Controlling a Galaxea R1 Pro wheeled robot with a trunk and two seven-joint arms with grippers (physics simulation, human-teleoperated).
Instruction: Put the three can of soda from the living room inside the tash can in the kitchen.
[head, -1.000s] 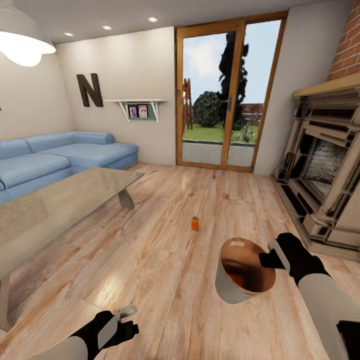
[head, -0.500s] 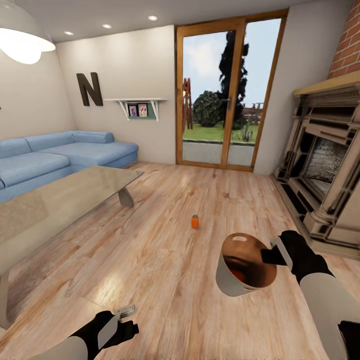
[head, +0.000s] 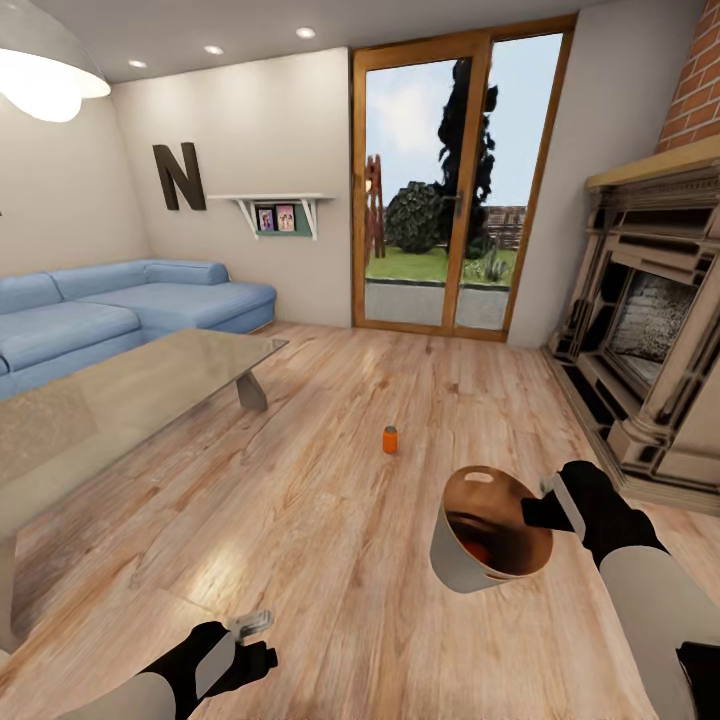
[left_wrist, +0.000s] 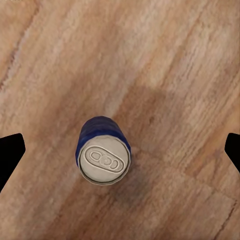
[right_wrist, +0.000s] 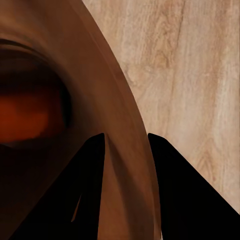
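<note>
Bucket (head: 462, 568) barely lifted — right gripper (head: 537, 515) clamps its rim; left gripper (left_wrist: 120, 150) wide open; three cans.

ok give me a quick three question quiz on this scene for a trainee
1. True or false: the orange can stands upright on the floor.
2. Which gripper holds the trash can? A) left B) right
3. Fill in: in the left wrist view, the can below the left gripper is ____.

Key:
1. true
2. B: the right gripper clamps its rim.
3. blue: the blue can stands upright between open fingers.
</note>
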